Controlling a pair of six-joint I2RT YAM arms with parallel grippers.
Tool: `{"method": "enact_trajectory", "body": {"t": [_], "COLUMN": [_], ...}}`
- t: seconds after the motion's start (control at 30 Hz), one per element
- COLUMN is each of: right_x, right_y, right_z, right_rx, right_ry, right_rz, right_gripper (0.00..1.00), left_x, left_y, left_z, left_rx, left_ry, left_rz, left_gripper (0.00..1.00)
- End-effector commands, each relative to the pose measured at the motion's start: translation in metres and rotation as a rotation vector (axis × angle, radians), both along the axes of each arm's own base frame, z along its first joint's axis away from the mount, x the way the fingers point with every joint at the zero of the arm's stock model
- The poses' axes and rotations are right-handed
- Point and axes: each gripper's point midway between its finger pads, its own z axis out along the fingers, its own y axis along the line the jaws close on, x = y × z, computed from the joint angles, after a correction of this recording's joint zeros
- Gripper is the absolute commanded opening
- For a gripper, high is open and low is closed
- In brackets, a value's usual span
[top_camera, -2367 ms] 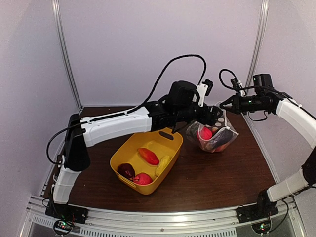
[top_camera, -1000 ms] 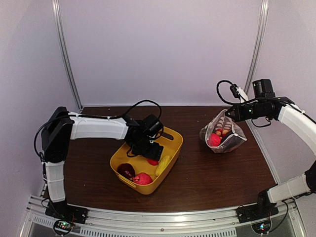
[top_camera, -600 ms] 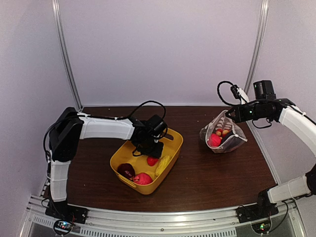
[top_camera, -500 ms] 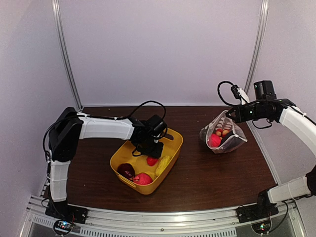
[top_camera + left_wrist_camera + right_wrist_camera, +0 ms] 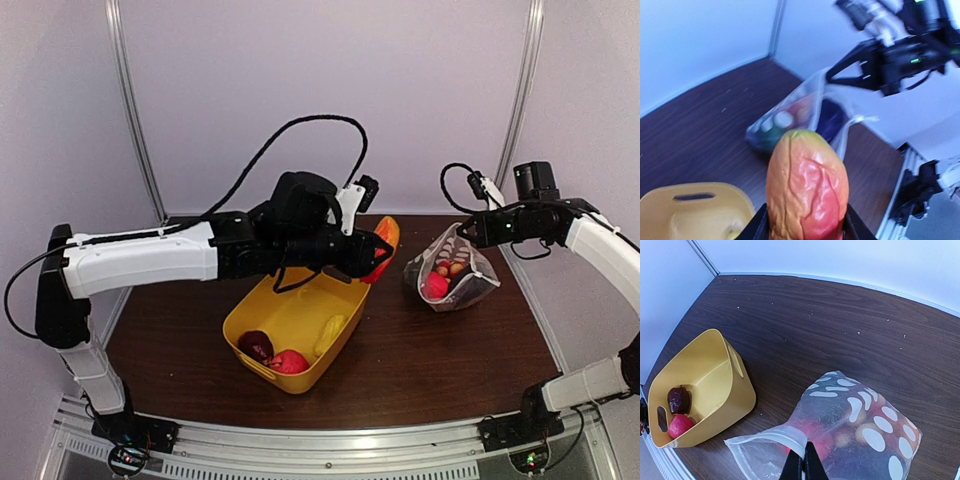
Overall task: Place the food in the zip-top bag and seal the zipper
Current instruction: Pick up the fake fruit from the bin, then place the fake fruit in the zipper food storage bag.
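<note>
the left gripper (image 5: pixel 368 256) is clenched on 1 piece of food, an orange and red fruit (image 5: pixel 807 192) with a green tip. its 2 fingers (image 5: pixel 757 227) squeeze the fruit from both sides. the fruit is up in the air near the far corner of the yellow tub (image 5: pixel 262 372). it is between the tub and the zip-top bag (image 5: pixel 452 275) and touches neither.

the right gripper (image 5: pixel 802 466) is pinched tight on the top edge of the bag and holds that edge up. the bottom of the bag sits on the brown table (image 5: pixel 430 360), to the right of the tub and apart from it. the bag is clear with white dots. inside it i can see a red piece (image 5: pixel 433 284), something dark and some small round ones. the zipper (image 5: pixel 765 436) is the thin strip along the mouth. it runs from a loose corner to the right gripper. the mouth looks partly open in the left wrist view, but that view is blurred.

3 pieces of food lie in the tub: a dark purple one (image 5: pixel 255 345), a red one (image 5: pixel 289 362) and a yellow one (image 5: pixel 330 335).
</note>
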Motion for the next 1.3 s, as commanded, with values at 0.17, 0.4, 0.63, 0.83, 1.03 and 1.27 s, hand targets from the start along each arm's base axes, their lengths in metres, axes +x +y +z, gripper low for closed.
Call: {"method": "enact_trajectory", "body": {"t": [0.17, 0.4, 0.63, 0.83, 1.03, 1.27], "right_x": [-0.006, -0.009, -0.016, -0.015, -0.012, -0.005], "right_y": [0.024, 0.035, 0.042, 0.042, 0.041, 0.024], "right_z": [0.038, 0.044, 0.052, 0.054, 0.055, 0.068], "right_rx": [0.154, 0.24, 0.289, 0.309, 0.348, 0.288], "right_ry": [0.065, 0.097, 0.104, 0.108, 0.13, 0.042], "right_rz": [0.063, 0.096, 0.128, 0.132, 0.133, 0.107], "right_gripper": [0.0, 0.0, 0.0, 0.0, 0.0, 0.0], "left_x": [-0.035, -0.015, 0.018, 0.038, 0.038, -0.019], "left_y": [-0.085, -0.12, -0.143, -0.138, -0.133, -0.093], "left_z": [0.08, 0.062, 0.022, 0.002, 0.005, 0.116], "left_rx": [-0.497, -0.503, -0.376, -0.292, -0.271, -0.407], "left_ry": [-0.263, -0.295, -0.326, -0.358, -0.4, -0.49], "left_rz": [-0.34, -0.283, -0.18, -0.066, -0.062, -0.197], "left_gripper": [0.35, 0.35, 0.46, 0.71, 0.83, 0.85]}}
